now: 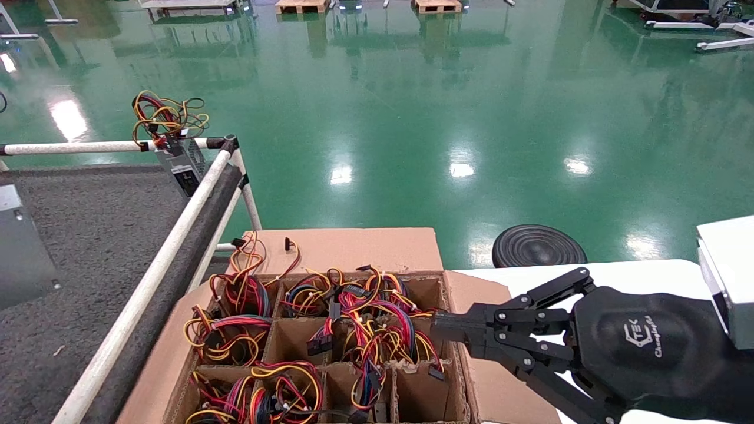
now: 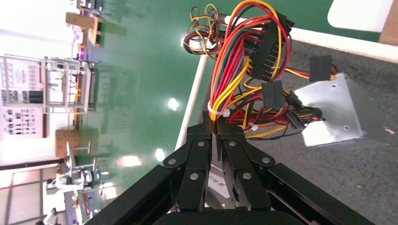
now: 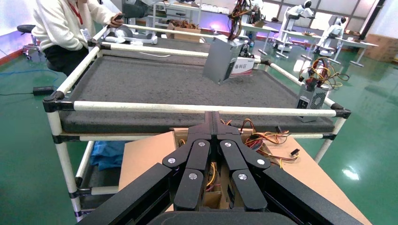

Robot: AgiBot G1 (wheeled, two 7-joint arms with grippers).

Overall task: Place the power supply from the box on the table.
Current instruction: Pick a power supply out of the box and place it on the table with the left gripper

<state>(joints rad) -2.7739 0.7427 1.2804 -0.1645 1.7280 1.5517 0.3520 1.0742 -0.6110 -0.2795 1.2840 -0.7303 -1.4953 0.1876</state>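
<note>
My left gripper [image 2: 215, 123] is shut on the red, orange and yellow wire bundle [image 2: 234, 61] of the silver-grey power supply [image 2: 338, 112]. The block hangs tilted over the dark grey table [image 2: 356, 178]; whether it touches the carpet I cannot tell. In the right wrist view the same power supply [image 3: 223, 58] is over the middle of the table [image 3: 141, 84]. In the head view it shows at the far left edge [image 1: 17, 247]. The box [image 1: 353, 250] holds several wired units in its cells. My right gripper [image 1: 439, 327] is shut and empty above the box's right side.
A slimmer labelled unit [image 1: 182, 165] with wires leans at the table's far corner by the white rail [image 1: 165, 247]. A black disc [image 1: 539, 247] lies on the green floor. The box stands on a white tabletop [image 1: 648, 271]. A person in white [image 3: 61, 28] sits beyond the table.
</note>
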